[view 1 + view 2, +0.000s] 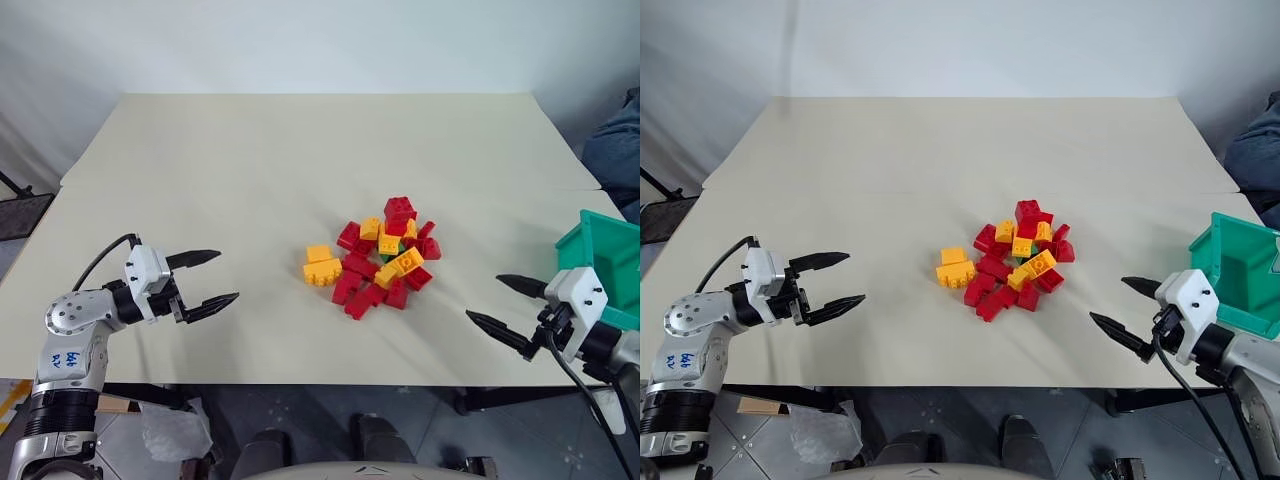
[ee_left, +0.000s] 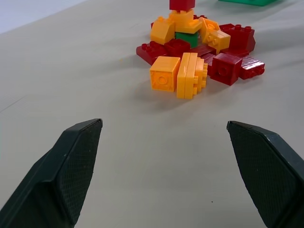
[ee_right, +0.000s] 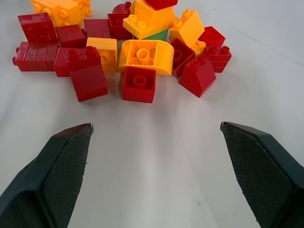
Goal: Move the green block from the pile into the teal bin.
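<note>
Black fingers of my left gripper (image 1: pixel 207 279) stand wide apart with nothing between them, near the left edge of the table (image 1: pixel 250 150). It points toward the middle.

Going right, two yellow bricks (image 1: pixel 321 267) sit stuck side by side, just off the left side of the pile (image 1: pixel 385 262). The pile is a heap of red and yellow bricks near the middle of the table, a bit toward the front edge.

The green block (image 2: pixel 186 38) is inside that heap. It is tucked low, with yellow bricks on top of it and beside it, and a red brick (image 2: pixel 182 4) stacked at the very top. I can see just one green side of it peeking out.

Further right, my right gripper (image 1: pixel 507 305) is spread wide and holds nothing too. It sits near the front right corner and points at the pile. Right behind it, at the right edge, is the teal bin (image 1: pixel 603 262).

I think I am at the very start. Nothing is picked up yet. Next, one gripper has to reach into the heap. The green block is covered, so I may need to nudge the yellow bricks off first, or pinch the green side very carefully.
</note>
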`<state>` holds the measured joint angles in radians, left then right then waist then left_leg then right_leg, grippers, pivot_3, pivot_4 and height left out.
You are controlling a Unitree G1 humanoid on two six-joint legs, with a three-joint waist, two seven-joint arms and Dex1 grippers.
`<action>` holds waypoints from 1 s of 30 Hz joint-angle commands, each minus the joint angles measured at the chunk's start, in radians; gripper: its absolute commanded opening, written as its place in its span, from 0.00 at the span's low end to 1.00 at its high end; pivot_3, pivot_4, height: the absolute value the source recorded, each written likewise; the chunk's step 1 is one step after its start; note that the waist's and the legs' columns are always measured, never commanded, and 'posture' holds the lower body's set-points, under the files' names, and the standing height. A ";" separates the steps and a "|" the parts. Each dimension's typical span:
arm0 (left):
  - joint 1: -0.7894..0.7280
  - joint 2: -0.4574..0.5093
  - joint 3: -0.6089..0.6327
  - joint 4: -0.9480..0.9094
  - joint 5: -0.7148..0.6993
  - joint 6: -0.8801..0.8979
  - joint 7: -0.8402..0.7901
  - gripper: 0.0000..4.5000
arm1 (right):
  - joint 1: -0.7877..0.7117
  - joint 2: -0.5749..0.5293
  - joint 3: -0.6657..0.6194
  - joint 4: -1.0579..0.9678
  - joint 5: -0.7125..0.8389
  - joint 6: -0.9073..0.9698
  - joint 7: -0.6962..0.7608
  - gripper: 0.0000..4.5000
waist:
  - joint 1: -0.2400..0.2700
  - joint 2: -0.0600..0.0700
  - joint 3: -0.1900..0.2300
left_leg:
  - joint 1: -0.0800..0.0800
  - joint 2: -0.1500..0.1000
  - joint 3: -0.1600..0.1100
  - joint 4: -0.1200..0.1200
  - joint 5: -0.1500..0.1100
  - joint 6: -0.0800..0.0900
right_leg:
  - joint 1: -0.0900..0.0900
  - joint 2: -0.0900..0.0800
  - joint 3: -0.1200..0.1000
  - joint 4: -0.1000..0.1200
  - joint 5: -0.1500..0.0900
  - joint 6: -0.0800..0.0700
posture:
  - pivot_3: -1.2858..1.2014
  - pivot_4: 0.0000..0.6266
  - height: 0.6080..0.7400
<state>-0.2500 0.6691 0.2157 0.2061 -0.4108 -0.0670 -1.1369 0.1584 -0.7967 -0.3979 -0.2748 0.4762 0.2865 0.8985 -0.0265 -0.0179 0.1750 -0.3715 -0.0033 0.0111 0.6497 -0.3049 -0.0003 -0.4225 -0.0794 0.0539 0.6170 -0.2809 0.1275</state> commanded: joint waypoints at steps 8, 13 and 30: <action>-0.034 -0.001 0.006 -0.016 -0.012 0.046 0.040 0.99 | -0.023 0.009 -0.020 -0.033 0.016 0.029 -0.033 1.00 | 0.000 0.000 0.000 | 0.000 0.000 0.000 0.000 0.000 0.000 | 0.000 0.000 0.000 0.000 0.000 0.000 | 0.52 0.24 1.00; -0.040 -0.003 0.009 -0.021 -0.009 0.052 0.054 0.99 | -0.033 0.002 -0.008 -0.047 0.017 0.079 -0.059 1.00 | 0.000 0.000 0.000 | 0.000 0.000 0.000 0.000 0.000 0.000 | 0.000 0.000 0.000 0.000 0.000 0.000 | 0.52 0.24 1.00; -0.062 -0.020 0.018 -0.007 -0.051 0.018 -0.035 1.00 | -0.050 0.063 0.040 -0.222 0.121 0.143 -0.088 0.04 | 0.000 0.000 0.000 | 0.000 0.000 0.000 0.000 0.000 0.000 | 0.000 0.000 0.000 0.000 0.000 0.000 | 0.52 0.24 1.00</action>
<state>-0.3015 0.6500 0.2159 0.2109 -0.4332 -0.0312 -1.1596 0.1198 -0.7401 -0.3754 -0.4410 0.5751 0.4192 0.8252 -0.0265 -0.0179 0.1749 -0.3716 -0.0033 0.0108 0.6499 -0.3049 -0.0003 -0.4225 -0.0793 0.0538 0.6174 -0.2809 0.1276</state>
